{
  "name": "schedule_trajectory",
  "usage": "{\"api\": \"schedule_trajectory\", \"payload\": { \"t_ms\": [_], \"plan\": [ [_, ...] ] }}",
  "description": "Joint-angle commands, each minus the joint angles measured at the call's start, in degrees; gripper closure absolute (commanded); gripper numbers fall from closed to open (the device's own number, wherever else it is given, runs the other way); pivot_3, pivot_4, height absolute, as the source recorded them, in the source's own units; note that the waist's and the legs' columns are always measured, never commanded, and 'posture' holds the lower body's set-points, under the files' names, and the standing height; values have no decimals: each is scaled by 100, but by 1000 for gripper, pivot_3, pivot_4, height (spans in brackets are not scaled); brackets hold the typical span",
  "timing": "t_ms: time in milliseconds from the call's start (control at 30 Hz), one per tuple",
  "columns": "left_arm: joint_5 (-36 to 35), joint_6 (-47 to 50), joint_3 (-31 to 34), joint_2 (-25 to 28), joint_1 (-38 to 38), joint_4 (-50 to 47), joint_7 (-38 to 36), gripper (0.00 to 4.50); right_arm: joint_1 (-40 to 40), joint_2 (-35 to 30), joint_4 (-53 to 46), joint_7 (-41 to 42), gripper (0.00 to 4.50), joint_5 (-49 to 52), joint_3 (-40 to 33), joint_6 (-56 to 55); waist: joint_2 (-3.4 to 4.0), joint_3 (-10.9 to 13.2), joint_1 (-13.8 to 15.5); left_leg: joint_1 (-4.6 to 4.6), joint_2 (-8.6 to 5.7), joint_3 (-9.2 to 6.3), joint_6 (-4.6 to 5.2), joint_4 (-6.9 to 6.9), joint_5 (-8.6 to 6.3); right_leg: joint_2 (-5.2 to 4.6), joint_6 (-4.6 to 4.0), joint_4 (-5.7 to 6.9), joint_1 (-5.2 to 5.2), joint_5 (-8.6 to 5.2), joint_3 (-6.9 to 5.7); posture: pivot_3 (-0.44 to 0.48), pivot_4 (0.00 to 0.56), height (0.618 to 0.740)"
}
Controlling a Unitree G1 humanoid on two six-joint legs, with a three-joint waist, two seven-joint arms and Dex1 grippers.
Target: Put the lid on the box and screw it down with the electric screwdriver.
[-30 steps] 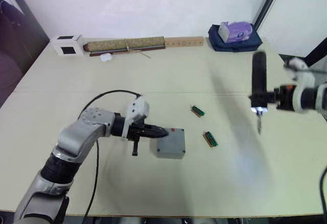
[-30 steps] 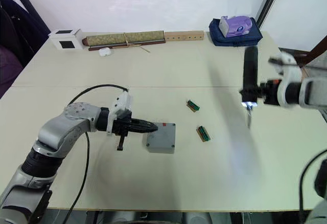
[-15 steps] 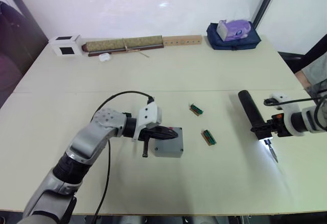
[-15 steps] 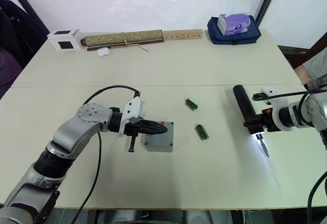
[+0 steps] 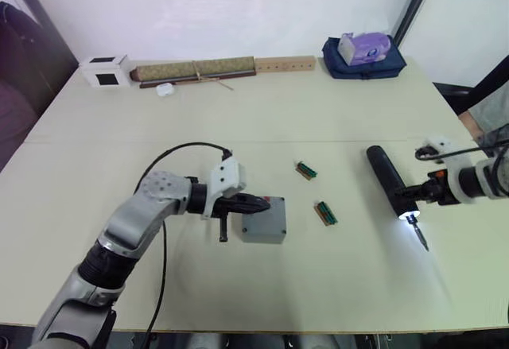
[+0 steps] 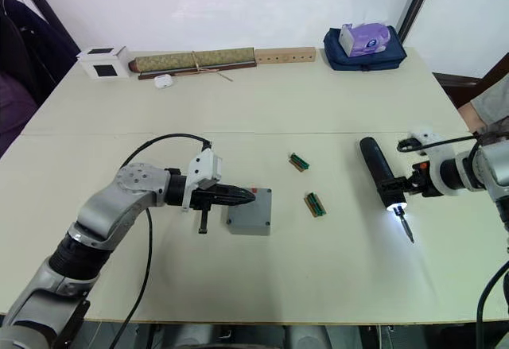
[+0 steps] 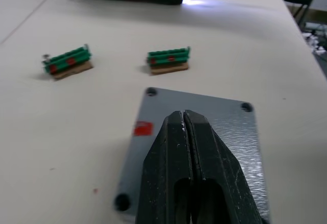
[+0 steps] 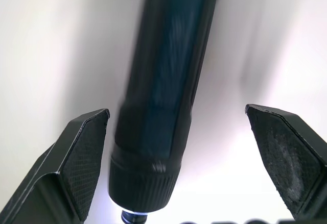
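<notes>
Screwdriver down on the table, right of the box, my right arm nearest.

Head view: electric screwdriver (image 6: 380,177) lies flat, long axis away from me, bit toward me; half a second ago it was gripped. Left wrist: left gripper (image 7: 185,118) pinched shut, above the lid (image 7: 214,127) on the box (image 5: 266,220). Right wrist: right gripper (image 8: 179,127) gapes wide around the screwdriver.

The lid (image 7: 204,113) is presenting as matt grey plastic with a fine speckled texture; the electric screwdriver (image 8: 166,94) is showing a smooth dark casing with a ribbed collar; the table (image 5: 262,293) is appearing matt and smooth; the left gripper's fingers (image 7: 171,152) are looking slightly glossy black.
</notes>
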Motion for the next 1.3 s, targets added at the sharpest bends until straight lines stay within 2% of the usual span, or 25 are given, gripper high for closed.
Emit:
{"api": "schedule_trajectory", "payload": {
  "t_ms": [33, 167, 200, 300, 400, 533, 700, 867, 1067, 1167, 1300],
  "plan": [
    [-127, 46, 360, 87, -148, 116, 56, 4500, -469, -7, -485, 124, 47, 11, -450, 21, 0, 0, 6, 4, 0, -1, 0, 1, 0, 1, -1, 8, 0, -1, 0, 0, 150, 740],
    [-131, 71, 559, 175, -238, 356, 113, 4500, -528, 150, -1226, 268, 47, 346, -836, 200, -2, 1, 17, 5, 3, -4, 0, 5, 0, 5, -3, 22, -2, -2, 1, 0, 150, 740],
    [-20, 23, 569, 244, -231, 492, 150, 4500, -344, 256, -1722, 393, 47, 660, -1068, 235, -3, 2, 21, 5, 3, -4, 0, 8, 0, 5, -3, 25, -2, -2, 1, 0, 150, 740],
    [277, -92, 517, 471, -72, 794, 216, 4500, 1026, 225, -3813, 930, 47, 1161, -1318, -444, -13, 1, 44, 4, 3, -12, 0, 9, 0, 5, -3, 27, 0, -3, -2, 0, 150, 740],
    [483, -237, 284, 639, 151, 738, 116, 4500, 2043, 324, -4813, 871, 47, 1240, -1248, -696, -14, 1, 43, 3, 7, -19, 1, 9, -1, 5, -5, 27, 4, -5, -8, 0, 150, 740],
    [572, -263, 225, 544, 198, 829, 147, 4500, 2556, 648, -4993, 599, 47, 962, -1013, -1126, -31, 8, 31, 6, 1, -7, -1, 33, 0, -14, 7, 43, 9, 3, -1, 0, 150, 740],
    [700, -312, -15, 479, 256, 822, 58, 4500, 2557, 1134, -4853, 255, 47, 551, -360, -1327, -53, 2, 11, 29, 2, -8, -6, 36, 3, 2, 7, 43, 30, 5, 0, 0, 150, 740],
    [716, -270, -147, 176, 121, 888, 119, 4500, 2505, 1637, -4790, 220, 47, 659, -38, -1260, -53, 3, 23, 26, 5, -13, -9, 34, 5, 9, 5, 53, 19, 5, 1, 0, 150, 740],
    [838, -456, -326, -127, -153, 1102, 55, 4500, 2486, 1990, -4869, 295, 47, 1225, -149, -865, -55, 2, 42, 25, 0, -14, -9, 36, 5, 2, 5, 53, 24, 6, -1, 0, 150, 740],
    [1031, -769, -330, -302, -531, 1687, 104, 4500, 2416, 2256, -4935, 46, 47, 1322, -174, -738, -56, 2, 35, 26, 1, -15, -9, 37, 5, 3, 5, 54, 25, 6, -1, 0, 150, 740],
    [1199, -1078, -256, -238, -757, 2190, 26, 4500, 2407, 2211, -4954, -124, 47, 1266, -318, -722, -56, 2, 5, 26, 0, -16, -9, 38, 5, 8, 4, 56, 23, 7, -3, 0, 150, 740]
  ]
}}
